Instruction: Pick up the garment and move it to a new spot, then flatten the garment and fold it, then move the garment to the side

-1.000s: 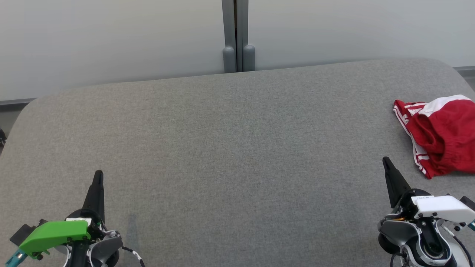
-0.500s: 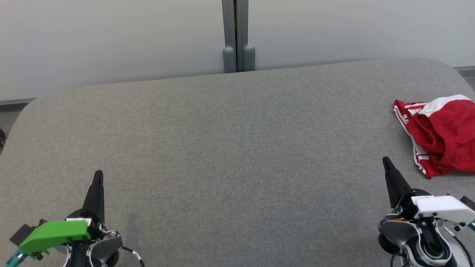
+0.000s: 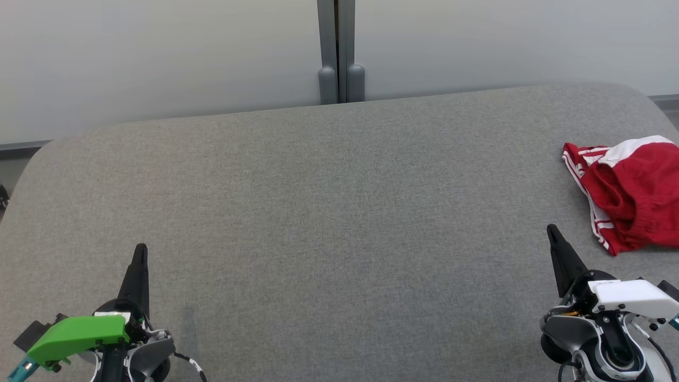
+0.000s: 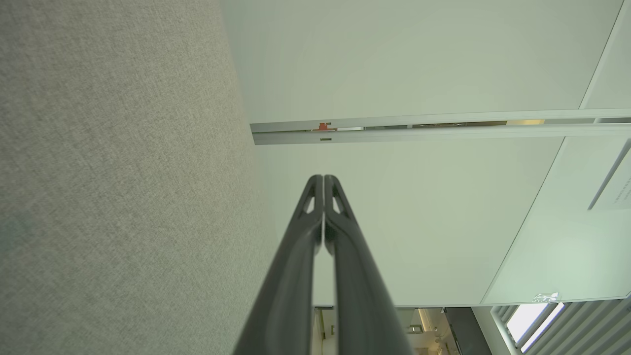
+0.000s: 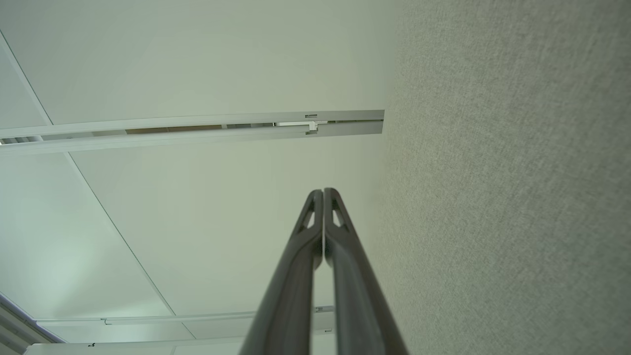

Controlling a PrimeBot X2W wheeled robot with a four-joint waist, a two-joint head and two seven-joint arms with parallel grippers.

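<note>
Head view: grey fabric worktop [image 3: 339, 212] spans the frame, with rounded far corners. The garment [image 3: 631, 196] is red with white stripes and a white band. It lies crumpled at the right edge of the worktop, about mid-depth, and the frame edge cuts off part of it. Left claw [image 3: 140, 248] sits near left, fingers pressed together into one dark point aimed at the far side, nothing pinched. A green cover [image 3: 77, 334] sits on the wrist behind it. Right claw [image 3: 550, 228] sits near right, also pressed together and empty, with a white cover [image 3: 631, 297] on its wrist. Its tip is near the garment's near-left hem but apart, no contact. Left claw is well apart from the garment, with most of the worktop between them. Pale wall panels [image 3: 159, 63] stand behind the worktop, with a grey post [image 3: 339, 53] at the centre.

Left wrist view: frame is rolled, so worktop fabric runs down the left side and wall panels take the rest. Both dark fingers [image 4: 296, 256] meet at the tips with only a thin slit lower down, nothing between them. The claw does not touch the worktop.

Right wrist view: mirrored layout, worktop fabric on the right side, wall panels on the other. Fingers [image 5: 296, 266] closed tip to tip, same thin slit below, nothing held. No contact with the worktop here either.
</note>
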